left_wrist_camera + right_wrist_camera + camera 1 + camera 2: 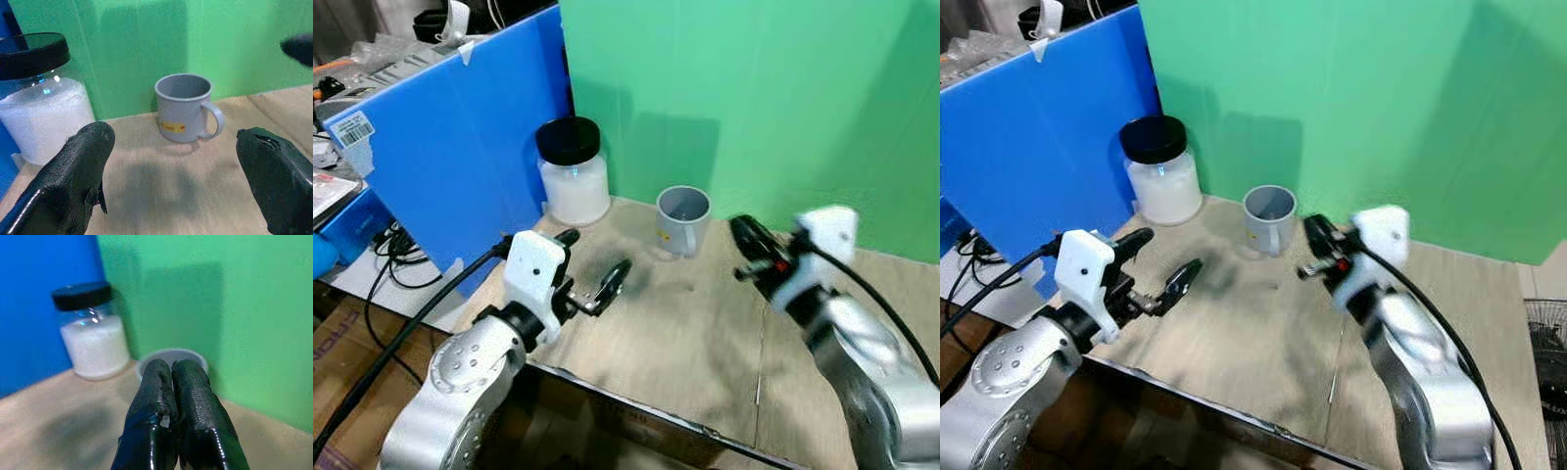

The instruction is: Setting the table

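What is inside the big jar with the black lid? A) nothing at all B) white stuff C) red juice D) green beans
B: the jar with the black lid looks filled most of the way with something white, standing on the table beside the grey mug.

A lab or test set-up: green board (pixel 754 108) and blue board (pixel 460 147) wall a wooden table (pixel 685 343), with cables (pixel 396 250) and clutter behind.
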